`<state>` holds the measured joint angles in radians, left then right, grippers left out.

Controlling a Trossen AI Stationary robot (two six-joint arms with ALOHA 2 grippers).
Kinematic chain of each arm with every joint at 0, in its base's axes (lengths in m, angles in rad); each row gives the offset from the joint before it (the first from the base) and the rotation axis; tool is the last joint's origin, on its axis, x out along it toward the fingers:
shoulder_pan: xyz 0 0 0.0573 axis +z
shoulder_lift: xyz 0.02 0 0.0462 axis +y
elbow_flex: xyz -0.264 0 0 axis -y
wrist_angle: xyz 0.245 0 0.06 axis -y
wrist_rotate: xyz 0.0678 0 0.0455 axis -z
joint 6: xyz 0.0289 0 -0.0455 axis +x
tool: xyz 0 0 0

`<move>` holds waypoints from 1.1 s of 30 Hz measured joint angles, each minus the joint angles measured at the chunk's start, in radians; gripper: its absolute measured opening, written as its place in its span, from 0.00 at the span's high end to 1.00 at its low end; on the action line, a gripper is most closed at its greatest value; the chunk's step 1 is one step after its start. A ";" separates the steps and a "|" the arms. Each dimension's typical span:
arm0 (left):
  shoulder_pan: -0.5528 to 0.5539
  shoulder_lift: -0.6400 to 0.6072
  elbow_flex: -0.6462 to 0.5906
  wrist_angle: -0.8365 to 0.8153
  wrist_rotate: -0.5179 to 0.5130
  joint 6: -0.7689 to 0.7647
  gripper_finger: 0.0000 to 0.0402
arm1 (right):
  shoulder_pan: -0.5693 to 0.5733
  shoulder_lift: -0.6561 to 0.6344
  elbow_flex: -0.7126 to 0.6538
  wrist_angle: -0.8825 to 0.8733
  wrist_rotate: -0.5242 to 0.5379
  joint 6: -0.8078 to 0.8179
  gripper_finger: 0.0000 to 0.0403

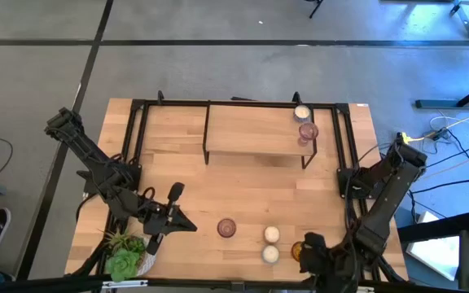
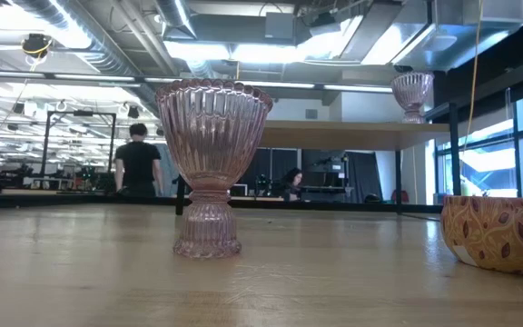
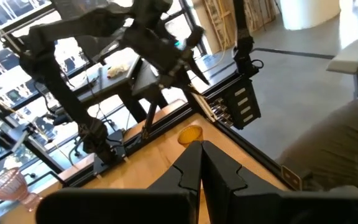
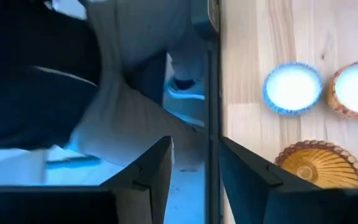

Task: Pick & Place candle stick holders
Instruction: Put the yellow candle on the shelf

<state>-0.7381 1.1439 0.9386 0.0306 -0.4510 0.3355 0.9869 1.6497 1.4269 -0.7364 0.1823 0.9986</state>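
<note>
A pale wooden table [image 1: 243, 195] carries a raised shelf [image 1: 255, 138] at its far side. The right gripper [image 1: 309, 251] sits at the near edge, fingers spread and holding nothing, just beside the amber holder [image 1: 297, 250]. Next to that stand two cream holders [image 1: 271, 244], then a pink holder [image 1: 226, 228] nearer the middle. The left gripper [image 1: 169, 218], fingers pressed together, waits near the plant [image 1: 126, 256]. On the shelf, one cream holder [image 1: 301, 113] and one pink holder [image 1: 307, 131] already stand. So two seem placed, probably four left.
</note>
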 joint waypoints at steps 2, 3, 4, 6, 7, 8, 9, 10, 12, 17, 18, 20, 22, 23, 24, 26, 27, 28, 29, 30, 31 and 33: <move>0.009 0.000 0.000 0.001 0.000 0.000 0.99 | 0.005 0.041 0.000 -0.006 -0.005 -0.004 0.66; 0.015 0.000 0.000 0.001 0.002 0.000 0.99 | 0.005 0.061 -0.001 -0.008 -0.020 -0.004 0.66; 0.021 0.000 0.000 0.001 0.008 0.000 0.99 | 0.005 0.078 -0.001 -0.005 -0.040 -0.005 0.66; 0.033 0.000 0.000 0.002 0.026 0.000 0.99 | 0.003 0.106 -0.001 0.002 -0.082 -0.005 0.66; 0.040 0.000 0.000 0.003 0.036 0.000 0.99 | 0.002 0.118 -0.001 0.007 -0.097 -0.001 0.66; 0.046 0.000 0.000 0.003 0.045 0.001 0.99 | 0.001 0.126 -0.001 0.016 -0.111 0.012 0.66; 0.051 0.000 0.000 0.003 0.056 0.002 0.99 | 0.001 0.135 -0.001 0.028 -0.117 0.030 0.66; 0.058 0.000 0.000 0.004 0.064 0.008 0.99 | 0.001 0.140 -0.001 0.042 -0.115 0.050 0.66; 0.069 0.000 0.000 0.004 0.080 0.018 0.99 | -0.001 0.143 -0.001 0.082 -0.098 0.088 0.66; 0.099 0.000 0.000 0.003 0.124 0.026 0.99 | -0.024 0.144 0.006 0.192 -0.052 0.075 0.66; 0.105 0.000 0.000 0.004 0.134 0.026 0.99 | -0.034 0.144 0.011 0.200 -0.029 0.049 0.66; 0.114 0.000 0.000 0.003 0.146 0.024 0.99 | -0.066 0.144 0.024 0.193 0.020 -0.020 0.66; 0.121 0.000 0.000 0.004 0.160 0.018 0.99 | -0.109 0.144 0.032 0.157 0.052 -0.074 0.66; 0.121 0.000 0.000 0.004 0.163 0.018 0.99 | -0.132 0.144 0.035 0.127 0.065 -0.091 0.66; 0.121 0.000 0.000 0.004 0.164 0.018 0.99 | -0.159 0.144 0.037 0.100 0.073 -0.093 0.66; 0.121 0.000 0.000 0.004 0.165 0.013 0.99 | -0.216 0.144 0.037 0.016 0.076 -0.050 0.66; 0.119 0.000 0.000 0.003 0.165 0.010 0.99 | -0.247 0.144 0.037 -0.034 0.076 -0.005 0.66; 0.117 0.000 0.000 0.003 0.165 0.009 0.99 | -0.279 0.144 0.037 -0.084 0.076 0.036 0.66; 0.115 0.000 0.000 0.003 0.166 0.008 0.99 | -0.311 0.144 0.036 -0.129 0.076 0.067 0.66; 0.112 0.000 0.000 0.003 0.165 0.007 0.99 | -0.342 0.144 0.033 -0.163 0.070 0.089 0.66; 0.109 0.000 0.000 0.003 0.165 0.004 0.99 | -0.370 0.144 0.030 -0.186 0.051 0.094 0.66; 0.104 0.000 0.000 -0.003 0.165 0.001 0.99 | -0.418 0.144 0.026 -0.196 -0.016 0.081 0.66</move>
<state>-0.6338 1.1442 0.9386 0.0274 -0.2855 0.3363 0.5687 1.7935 1.4527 -0.9320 0.1660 1.0800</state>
